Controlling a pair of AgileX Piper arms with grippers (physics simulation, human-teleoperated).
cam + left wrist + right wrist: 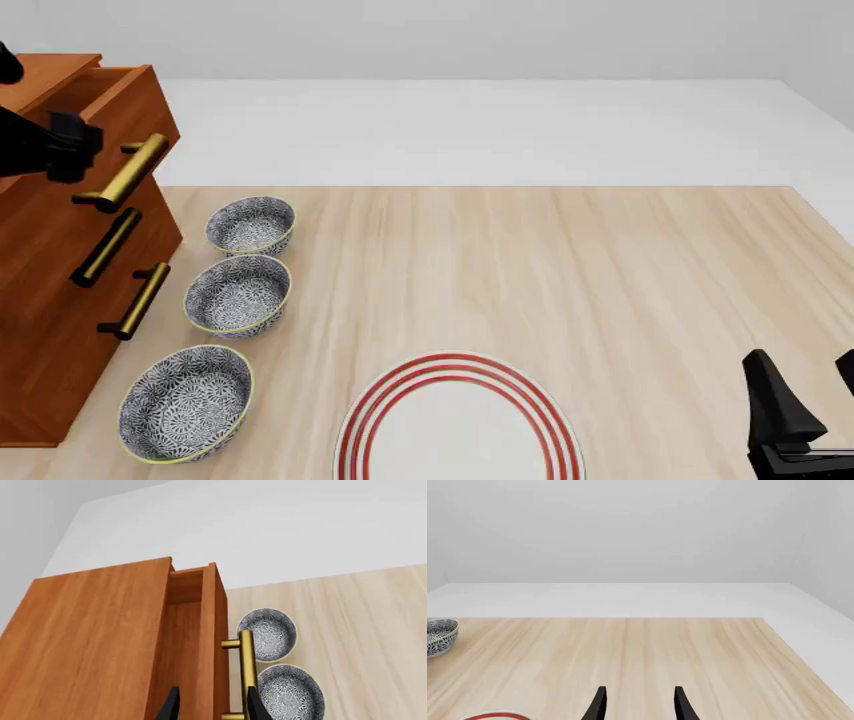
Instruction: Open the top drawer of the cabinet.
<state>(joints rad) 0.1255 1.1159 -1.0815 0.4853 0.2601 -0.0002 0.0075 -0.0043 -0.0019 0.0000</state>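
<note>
With the left gripper (pixel 210 705) fingers apart, apparently above the open top drawer (pixel 193 645), short of its handle (pixel 247 670), pull straight outward.

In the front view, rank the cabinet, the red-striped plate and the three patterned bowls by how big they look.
1. Cabinet, largest, though cut off by the frame.
2. Red-striped plate, partly cut off.
3. Nearest bowl.
4. Middle bowl.
5. Farthest bowl.
The bowls may match in size; nearness to the camera could explain the difference.

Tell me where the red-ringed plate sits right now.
In the front view the red-ringed plate lies on the table at the near edge, about mid-width, right of the nearest patterned bowl and left of the right gripper.
</note>
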